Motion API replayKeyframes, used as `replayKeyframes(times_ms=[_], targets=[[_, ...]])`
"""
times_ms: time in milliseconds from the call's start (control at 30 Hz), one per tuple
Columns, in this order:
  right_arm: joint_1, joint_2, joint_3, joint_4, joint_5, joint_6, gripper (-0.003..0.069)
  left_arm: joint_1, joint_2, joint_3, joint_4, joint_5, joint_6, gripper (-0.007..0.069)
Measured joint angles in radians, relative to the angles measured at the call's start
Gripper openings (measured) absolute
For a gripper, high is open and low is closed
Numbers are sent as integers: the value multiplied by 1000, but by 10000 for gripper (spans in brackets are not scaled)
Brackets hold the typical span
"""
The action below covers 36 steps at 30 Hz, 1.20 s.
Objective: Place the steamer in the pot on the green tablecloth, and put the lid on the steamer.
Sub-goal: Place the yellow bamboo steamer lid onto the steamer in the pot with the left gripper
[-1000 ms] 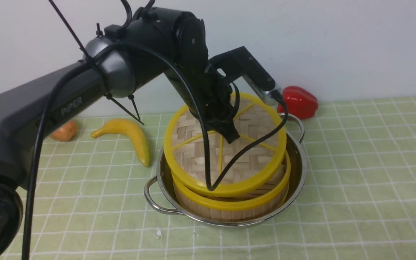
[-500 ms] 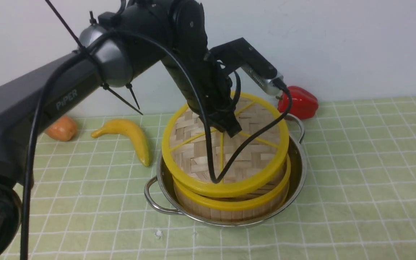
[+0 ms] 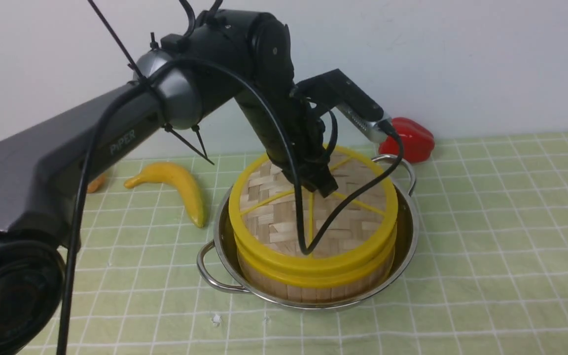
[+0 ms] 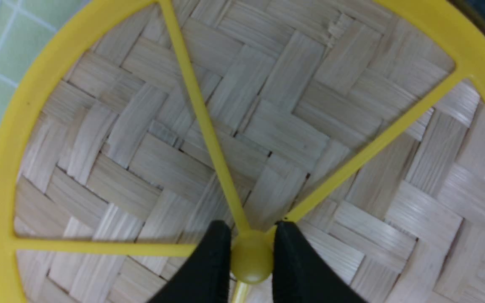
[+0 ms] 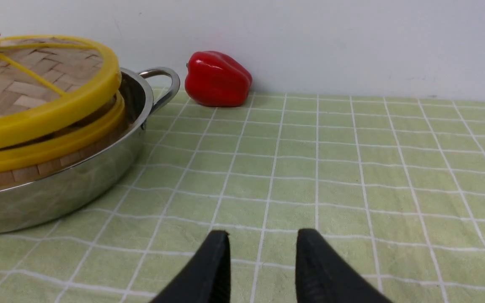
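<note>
Steamer (image 3: 313, 283), front view: it sat inside the pot (image 3: 407, 217) on the green tablecloth (image 3: 486, 222), with the lid (image 3: 274, 222) held just over it. Your left pincer (image 3: 321, 186) met the lid's centre from above. A banana (image 3: 175, 185) lay beside the pot and a red pepper (image 3: 412, 140) lay behind it.

Left wrist view: your fingers (image 4: 209, 269) were clamped on the yellow hub (image 4: 251, 261), one on each side.

Right wrist view: your right pincer (image 5: 261, 246) hovered low over the tabletop, narrowly parted and holding nothing, well apart from the pot. A thin dark gap showed between lid and steamer rims.
</note>
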Motion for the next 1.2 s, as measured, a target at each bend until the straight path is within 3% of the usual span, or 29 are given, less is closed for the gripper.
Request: replayKeyframes(times_ms=[567, 833, 1200], targets=[[0, 0, 0, 0, 0, 0, 243, 1, 25, -1, -25, 17, 27, 119], [0, 0, 0, 0, 0, 0, 243, 35, 32, -1, -30, 15, -41, 119], [0, 0, 0, 0, 0, 0, 243, 45, 32, -1, -130, 9, 37, 119]])
